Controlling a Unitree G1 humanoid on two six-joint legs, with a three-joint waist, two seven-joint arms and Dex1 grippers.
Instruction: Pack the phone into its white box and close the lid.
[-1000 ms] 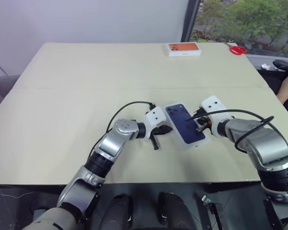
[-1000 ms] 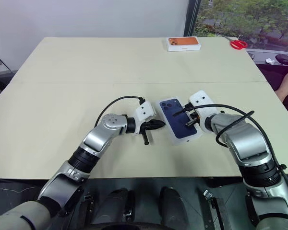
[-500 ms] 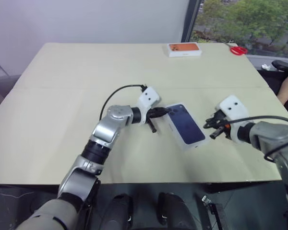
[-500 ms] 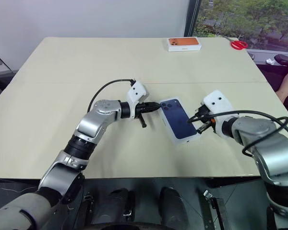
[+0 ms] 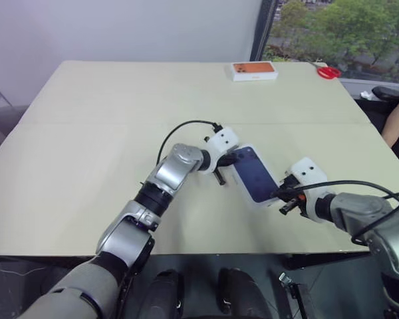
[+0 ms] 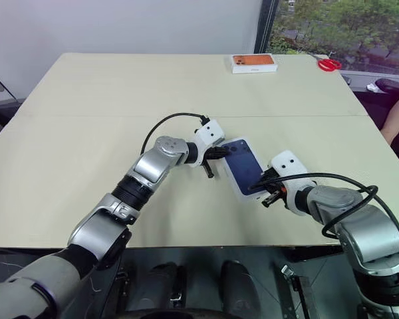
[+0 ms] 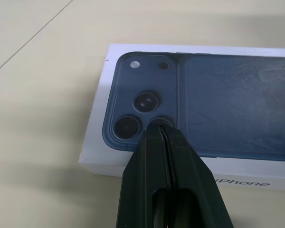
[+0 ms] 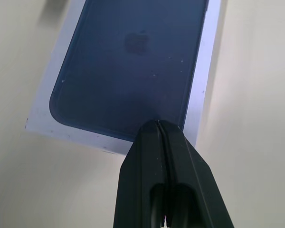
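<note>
Beige tabletop [image 5: 86, 153] under grey wall and window; my lid [image 5: 254, 174] lies closed on its box mid-table, printed face up. Left gripper [image 7: 162, 127], clenched empty, tips over its camera end; right gripper [image 8: 158, 122], pinched shut, meets the opposite end. An orange-topped box [image 5: 253, 69] and red scissors [image 5: 329, 70] sit far back.

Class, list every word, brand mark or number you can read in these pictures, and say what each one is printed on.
"iPhone": grey lettering on the side wall of the white lid with the dark blue phone printed on it, partly cut off by the left gripper.
Apple logo, no letters: faint on the printed phone back.
Orange-topped box at the far table edge: print too small to read.
</note>
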